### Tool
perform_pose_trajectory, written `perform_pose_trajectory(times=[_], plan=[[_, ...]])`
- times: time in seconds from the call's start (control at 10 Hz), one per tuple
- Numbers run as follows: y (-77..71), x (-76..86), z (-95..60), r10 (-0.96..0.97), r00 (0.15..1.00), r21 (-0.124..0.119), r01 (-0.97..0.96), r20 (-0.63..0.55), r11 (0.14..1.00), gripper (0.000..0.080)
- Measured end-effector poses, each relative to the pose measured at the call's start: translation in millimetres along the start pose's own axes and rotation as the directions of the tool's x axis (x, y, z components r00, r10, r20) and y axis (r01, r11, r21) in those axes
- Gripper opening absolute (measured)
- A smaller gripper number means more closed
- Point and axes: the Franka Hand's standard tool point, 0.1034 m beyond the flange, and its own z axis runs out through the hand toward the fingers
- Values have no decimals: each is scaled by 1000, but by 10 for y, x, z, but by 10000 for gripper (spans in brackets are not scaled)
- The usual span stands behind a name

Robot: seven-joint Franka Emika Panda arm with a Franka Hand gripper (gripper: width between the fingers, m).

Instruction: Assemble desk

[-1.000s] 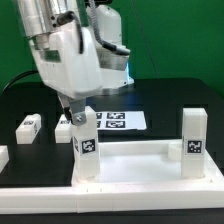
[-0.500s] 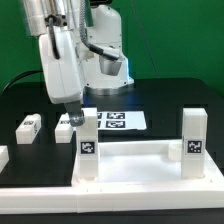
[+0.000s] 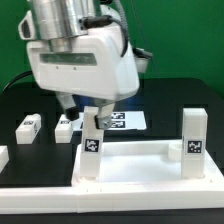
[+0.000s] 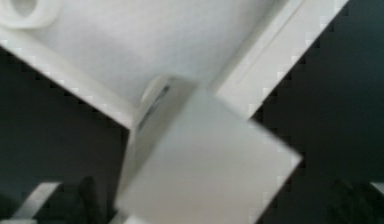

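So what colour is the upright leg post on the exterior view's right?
White leg post, with a black-and-white tag on it; clearest in the exterior view.

Two upright leg posts point(image 3: 92, 150), two loose posts point(image 3: 30, 125), perhaps a third, one tabletop point(image 3: 130, 168), one marker board point(image 3: 133, 121)

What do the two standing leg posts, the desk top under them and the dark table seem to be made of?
Leg posts: probably hard white plastic, smooth with a slight sheen; the edges are crisp, and each carries a black-and-white tag.
Desk top: apparently the same white plastic, moulded with a raised rim.
Table: a black, matte surface with hardly any shine; its material cannot be told.
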Motion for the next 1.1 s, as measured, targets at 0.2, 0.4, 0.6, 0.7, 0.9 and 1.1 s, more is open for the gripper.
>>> perform_pose_trajectory(times=[0.2,0.4,0.6,0.7,0.9,1.1], plan=[[24,19,10,-171,985,-2,171,1,985,649],[12,-35,35,-519,855,-51,519,5,853,649],[123,-1,117,-759,649,-55,761,45,647,649],[164,34,123,-770,637,-57,771,40,634,649],[156,25,126,-730,683,-57,730,37,681,539],[156,24,129,-654,756,-61,654,31,754,287]])
